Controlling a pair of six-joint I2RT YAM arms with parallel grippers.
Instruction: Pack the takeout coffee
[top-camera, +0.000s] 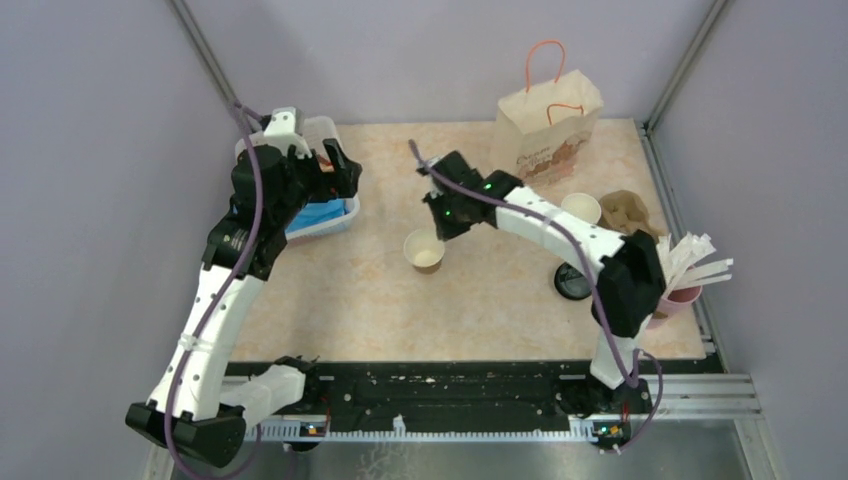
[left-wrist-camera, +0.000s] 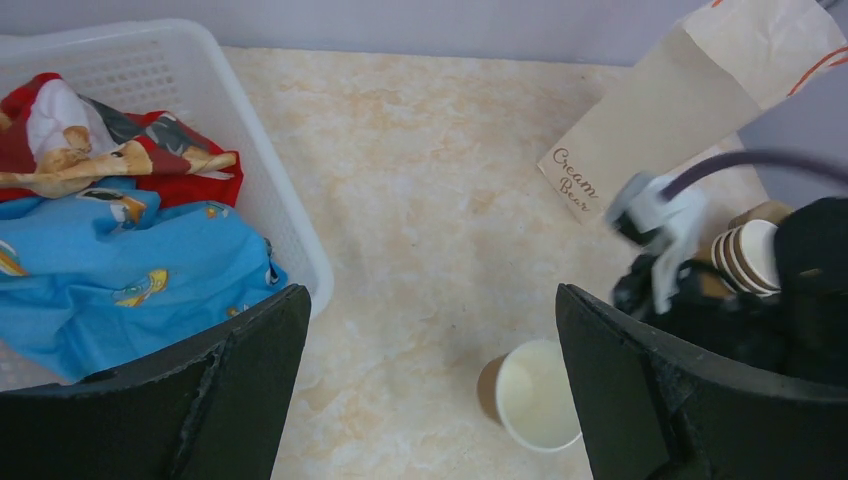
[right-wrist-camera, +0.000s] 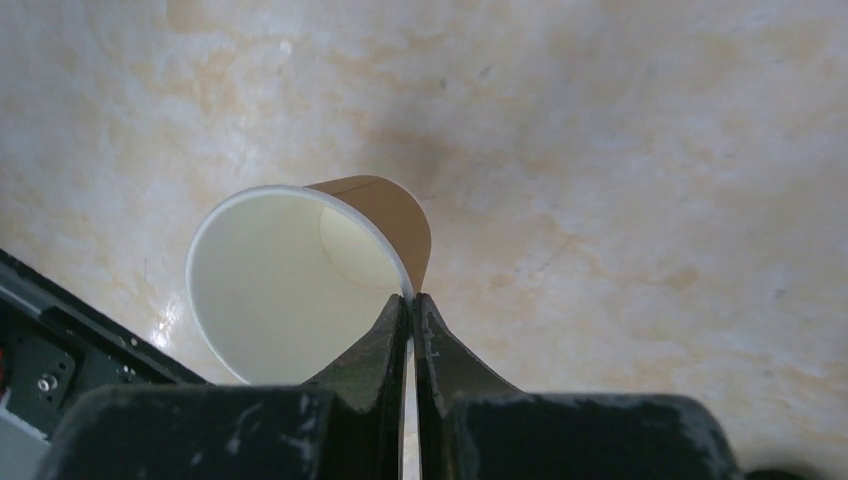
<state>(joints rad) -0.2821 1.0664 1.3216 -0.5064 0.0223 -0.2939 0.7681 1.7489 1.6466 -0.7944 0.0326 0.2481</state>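
Your right gripper (right-wrist-camera: 411, 300) is pinched tight on the rim of an open paper cup (right-wrist-camera: 270, 280) at mid-table, with one finger inside the wall and one outside. Your left gripper (left-wrist-camera: 432, 300) hangs wide open and empty beside the white basket (left-wrist-camera: 290, 200), well apart from that cup. A stack of cups stands near the paper bag (top-camera: 545, 130).

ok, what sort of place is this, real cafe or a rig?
Most likely a lab robot cell, not a cafe: plain grey walls on metal framing box in a marble-look table, with the arms' mounting rail along its near edge. The paper bag and open paper cup look like props.
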